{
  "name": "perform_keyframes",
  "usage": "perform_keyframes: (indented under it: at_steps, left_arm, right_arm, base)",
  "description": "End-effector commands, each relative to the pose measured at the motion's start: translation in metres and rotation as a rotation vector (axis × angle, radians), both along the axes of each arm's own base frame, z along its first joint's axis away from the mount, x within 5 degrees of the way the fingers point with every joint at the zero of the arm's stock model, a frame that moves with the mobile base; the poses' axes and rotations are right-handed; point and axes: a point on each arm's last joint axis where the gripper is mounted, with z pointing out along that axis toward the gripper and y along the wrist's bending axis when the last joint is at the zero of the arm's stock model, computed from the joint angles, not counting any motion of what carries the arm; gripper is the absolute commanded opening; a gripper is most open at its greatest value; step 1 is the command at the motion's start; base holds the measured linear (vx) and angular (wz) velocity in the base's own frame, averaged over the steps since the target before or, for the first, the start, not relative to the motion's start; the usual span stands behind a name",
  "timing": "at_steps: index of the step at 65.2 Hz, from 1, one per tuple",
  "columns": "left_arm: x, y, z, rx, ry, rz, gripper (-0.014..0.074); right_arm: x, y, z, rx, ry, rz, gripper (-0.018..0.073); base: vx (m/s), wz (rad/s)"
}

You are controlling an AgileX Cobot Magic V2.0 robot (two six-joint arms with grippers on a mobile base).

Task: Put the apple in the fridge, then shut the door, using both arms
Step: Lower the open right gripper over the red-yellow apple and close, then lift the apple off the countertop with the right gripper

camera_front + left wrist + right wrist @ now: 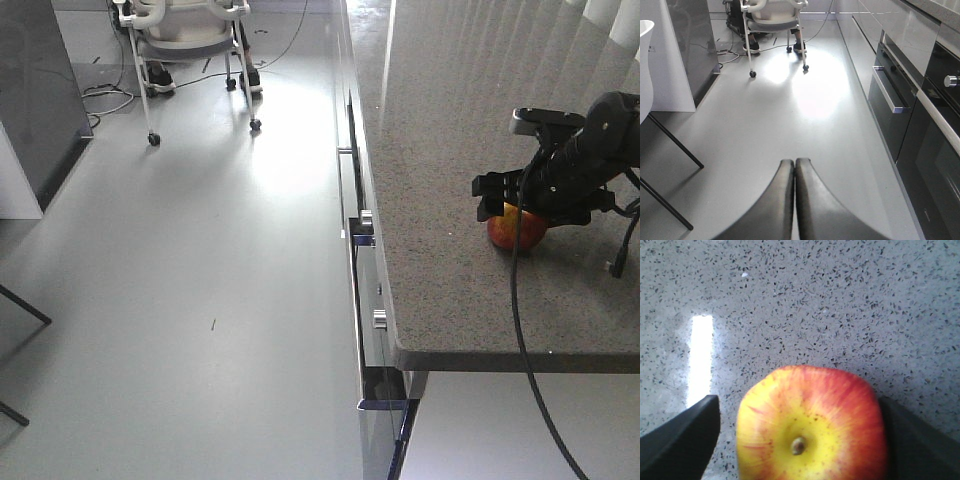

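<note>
The apple, red with a yellow top, rests on the speckled grey countertop near its front edge. My right gripper is lowered over it and open. In the right wrist view the apple sits stem up between the fingers of the right gripper; the left finger stands a little apart and the right finger is against its skin. My left gripper is shut on nothing, hovering above the floor. The fridge shows as a dark grey block at far left. I cannot make out its door.
Cabinet drawers with metal handles run under the counter's edge. An oven and drawer fronts line the right of the aisle. A wheeled chair stands at the far end. Black slanted legs are on the left.
</note>
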Motion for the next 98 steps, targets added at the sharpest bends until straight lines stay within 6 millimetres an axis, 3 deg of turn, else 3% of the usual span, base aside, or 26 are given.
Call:
perform_keyframes:
  at_steps: [1,20,29,35,45,60,67,81,98]
  left_arm:
    - [0.0,0.0,0.013,-0.003,-0.101,-0.002,-0.0006]
    - [0.0,0.0,0.013,-0.003,-0.101,-0.002,-0.0006]
    - [0.0,0.0,0.013,-0.003,-0.101,-0.002,-0.0006]
    - [0.0,0.0,0.013,-0.003,-0.101,-0.002,-0.0006]
    - [0.0,0.0,0.013,-0.003,-0.101,-0.002,-0.0006]
    - [0.0,0.0,0.013,-0.003,-0.101,-0.002,-0.0006]
    - [0.0,0.0,0.013,-0.003,-0.101,-0.002,-0.0006]
    - [0.0,0.0,0.013,-0.003,-0.101,-0.002,-0.0006]
    - [0.0,0.0,0.013,-0.003,-0.101,-0.002,-0.0006]
  right_arm:
    - [-0.001,-0.003,0.035,-0.012,-0.113,-0.002,0.0552]
    - [-0.003,-0.005,0.033,-0.054,-0.082,0.012,0.034]
    - [-0.007,-0.005,0.047,-0.052,-0.12,0.015,0.0239]
    - [-0.014,-0.004,0.07,-0.053,-0.194,0.016,0.0188]
    - [-0.042,0.0,0.134,-0.039,-0.375,0.045,0.0157]
    - [-0.123,0.012,0.237,-0.002,-0.689,0.145,0.0159]
    - [-0.157,0.014,0.268,-0.002,-0.809,0.162,0.0158]
    - [-0.194,0.016,0.294,-0.007,-0.909,0.162,0.0158]
    - [-0.202,0.016,0.298,-0.006,-0.922,0.163,0.0158]
  base:
    - [0.0,0.0]
    - [0.0,0.0]
    - [0.0,0.0]
    - [0.0,0.0]
    - [0.0,0.0]
    - [0.0,0.0]
    - [0.0,0.0]
    - [0.0,0.0]
    - [0.0,0.0]
